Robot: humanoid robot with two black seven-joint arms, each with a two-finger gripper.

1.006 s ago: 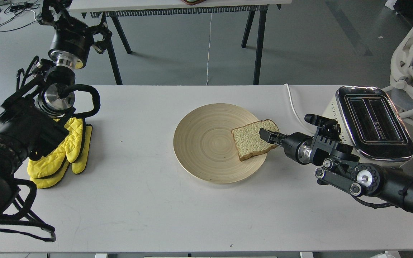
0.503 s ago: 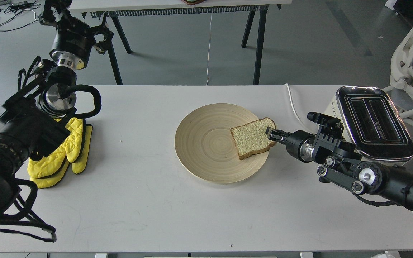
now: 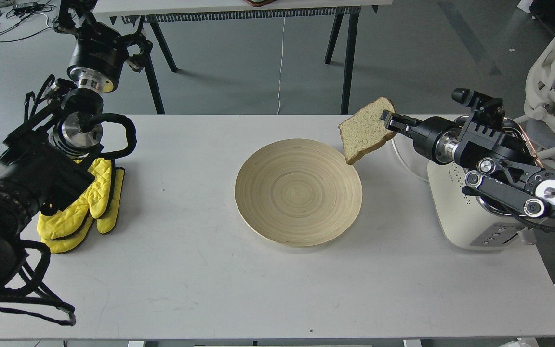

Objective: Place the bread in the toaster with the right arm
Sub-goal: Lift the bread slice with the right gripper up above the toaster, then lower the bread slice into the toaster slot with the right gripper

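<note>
1. Lifted off the one round wooden plate point(image 3: 298, 193), the single pale speckled bread slice point(image 3: 365, 131) now hangs above the white surface point(image 3: 210, 279).
2. The right arm's black claw point(image 3: 389, 119) pinches its crust beside one cream-white toaster point(image 3: 455, 207).
3. The left claw point(image 3: 72, 12) is too dark to read; two yellow mitts point(image 3: 82, 205).

round wooden plate point(image 3: 287, 193) sits mid-table point(image 3: 210, 289); yellow mitts point(image 3: 85, 205) lie at its left edge.
</note>
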